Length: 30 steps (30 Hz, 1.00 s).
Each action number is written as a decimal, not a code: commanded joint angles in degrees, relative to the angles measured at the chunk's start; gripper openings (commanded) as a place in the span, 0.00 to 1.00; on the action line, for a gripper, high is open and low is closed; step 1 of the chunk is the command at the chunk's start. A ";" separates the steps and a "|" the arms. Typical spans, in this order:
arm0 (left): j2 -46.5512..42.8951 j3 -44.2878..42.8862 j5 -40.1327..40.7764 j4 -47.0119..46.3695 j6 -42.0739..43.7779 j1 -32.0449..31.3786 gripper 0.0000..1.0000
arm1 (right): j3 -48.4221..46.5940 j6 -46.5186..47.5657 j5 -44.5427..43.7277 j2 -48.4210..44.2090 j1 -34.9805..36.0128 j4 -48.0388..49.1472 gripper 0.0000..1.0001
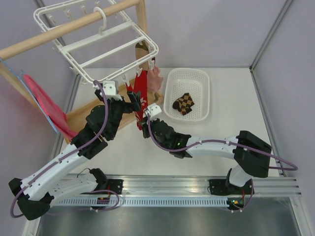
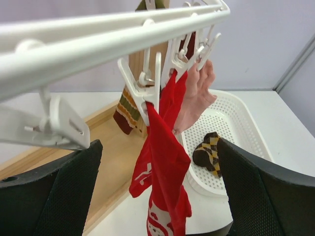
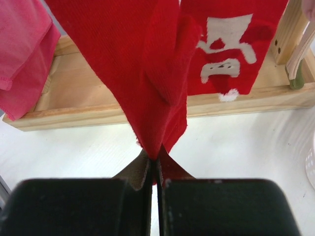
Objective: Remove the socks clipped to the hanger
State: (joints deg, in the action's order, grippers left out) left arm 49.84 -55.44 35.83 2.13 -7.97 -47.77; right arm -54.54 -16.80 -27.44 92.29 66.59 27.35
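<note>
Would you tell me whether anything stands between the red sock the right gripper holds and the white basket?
Nothing on the table does: its bare top lies between the red sock and the basket. Yet a hanger clip pinches the sock's top, while the right gripper is shut on its lower end.

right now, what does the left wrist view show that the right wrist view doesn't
Left wrist only: the white hanger with its clips, the pale pink sock, and the checkered sock lying in the mesh basket. Right wrist only: the right pincer shut on the lower end of a red sock, plus pink cloth at the left. Both: the red socks hanging, and the wooden base behind them.
</note>
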 commanded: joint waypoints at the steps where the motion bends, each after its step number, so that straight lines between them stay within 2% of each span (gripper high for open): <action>1: 0.78 -3.97 3.54 -1.08 3.31 -0.31 1.00 | 1.28 -0.96 0.81 -2.11 0.38 1.03 0.01; 13: 3.24 -7.05 5.91 -4.77 5.51 1.44 1.00 | 5.68 -1.57 0.90 -6.77 0.91 1.74 0.01; 21: 1.57 -6.00 -6.47 -2.48 -2.14 10.85 0.98 | 6.12 -0.96 0.90 -8.62 1.96 1.48 0.01; 30: 2.53 -6.70 -11.84 -2.75 -1.35 11.90 0.98 | 5.50 -0.69 0.90 -7.83 2.49 1.30 0.01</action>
State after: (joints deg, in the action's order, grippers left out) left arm 51.99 -60.16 27.88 0.56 -8.54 -36.86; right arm -49.01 -17.37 -26.83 84.97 68.42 27.88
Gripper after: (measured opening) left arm 0.981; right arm 0.014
